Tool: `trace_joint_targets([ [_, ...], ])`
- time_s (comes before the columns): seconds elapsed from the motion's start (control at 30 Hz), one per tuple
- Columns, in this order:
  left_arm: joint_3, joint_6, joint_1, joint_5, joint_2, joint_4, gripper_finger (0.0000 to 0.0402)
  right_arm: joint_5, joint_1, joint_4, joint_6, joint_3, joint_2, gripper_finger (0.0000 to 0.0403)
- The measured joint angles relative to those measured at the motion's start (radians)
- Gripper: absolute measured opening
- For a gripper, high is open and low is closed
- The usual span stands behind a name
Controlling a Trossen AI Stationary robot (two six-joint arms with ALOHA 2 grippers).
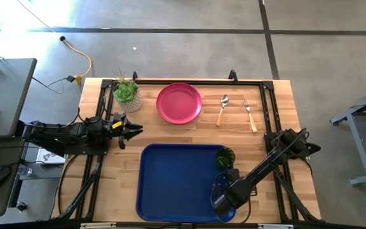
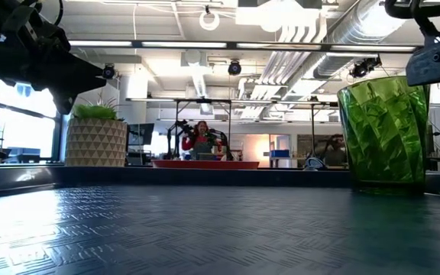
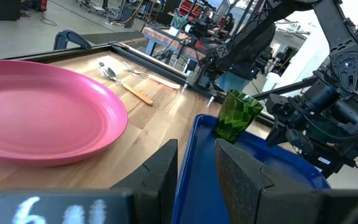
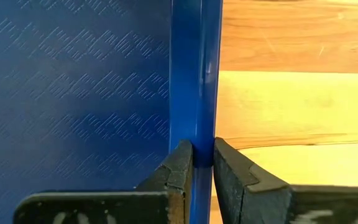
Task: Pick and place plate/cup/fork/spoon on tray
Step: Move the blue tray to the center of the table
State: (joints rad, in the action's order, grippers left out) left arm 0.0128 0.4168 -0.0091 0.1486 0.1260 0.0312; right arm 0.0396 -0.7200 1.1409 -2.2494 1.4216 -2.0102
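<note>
In the high view, the right gripper (image 1: 223, 198) is sitting at the lower right of the dark blue tray (image 1: 170, 184), while the green cup (image 1: 225, 156) is standing upright inside the tray's upper right corner; the pink plate (image 1: 179, 102), spoon (image 1: 222, 109) and fork (image 1: 250, 115) are lying on the wood above the tray, both utensils running top to bottom with metal ends uppermost. The left gripper (image 1: 134, 130) is waiting left of the tray, pointing right. In the low view the cup (image 2: 383, 130) is resting on the tray floor at right. In the left wrist view the fingers (image 3: 160, 171) are standing apart, grasping nothing. In the right wrist view the jaws are pinching the tray's raised rim (image 4: 197, 93). Judging from this, steadying the tray calls for a level, unmoving pinch while the plate gets fetched.
</note>
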Motion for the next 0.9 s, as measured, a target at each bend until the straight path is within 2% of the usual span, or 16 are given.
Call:
trace_joint_targets([
  [0.47,0.0,0.0,0.0,0.0,0.0,0.0,0.0099,-0.001,0.0,0.0,0.023,0.002,-0.001,0.0064],
  [0.9,0.0,0.0,0.0,0.0,0.0,0.0,0.0099,-0.005,0.0,0.016,0.024,0.027,0.0,0.0067],
])
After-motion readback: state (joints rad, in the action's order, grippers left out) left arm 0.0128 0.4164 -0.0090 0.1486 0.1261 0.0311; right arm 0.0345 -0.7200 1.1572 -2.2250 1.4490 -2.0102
